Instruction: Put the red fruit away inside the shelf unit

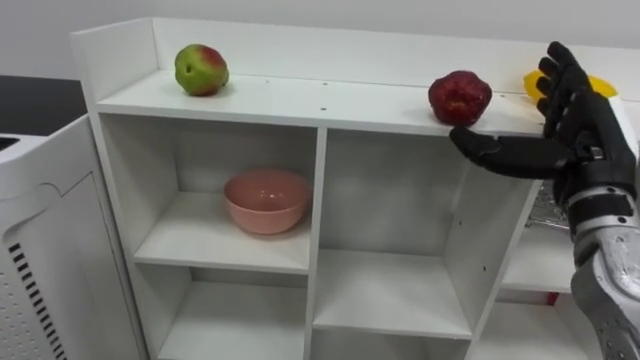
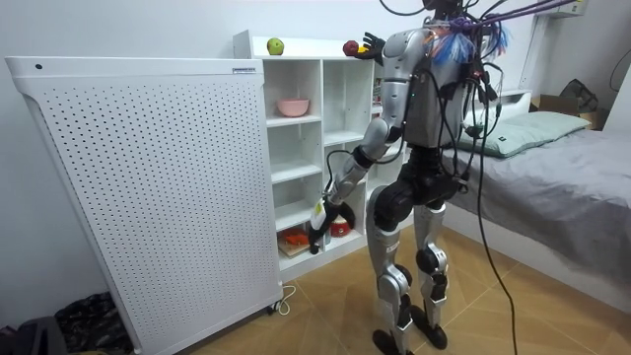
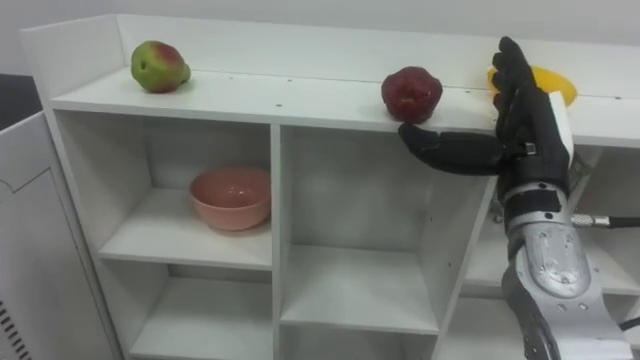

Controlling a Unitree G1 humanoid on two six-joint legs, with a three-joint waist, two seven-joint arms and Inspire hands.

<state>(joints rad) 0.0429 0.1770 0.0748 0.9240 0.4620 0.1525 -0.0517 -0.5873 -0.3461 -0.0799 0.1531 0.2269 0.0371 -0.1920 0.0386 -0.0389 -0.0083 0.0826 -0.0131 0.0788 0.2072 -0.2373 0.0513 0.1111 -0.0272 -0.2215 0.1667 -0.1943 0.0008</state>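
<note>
Now red apple (image 1: pixel 460 97) on closet top shelf (image 1: pixel 320 100), just left of right hand (image 1: pixel 590 130); fingers (image 1: pixel 560 85) straight, spread, holding nothing, near apple but apart; thumb stretched beneath shelf edge.

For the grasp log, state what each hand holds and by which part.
The right hand, fingers straight, holds nothing, beside the dark red round fruit on the white cabinet's top. The left hand hangs low; cannot tell.
</note>
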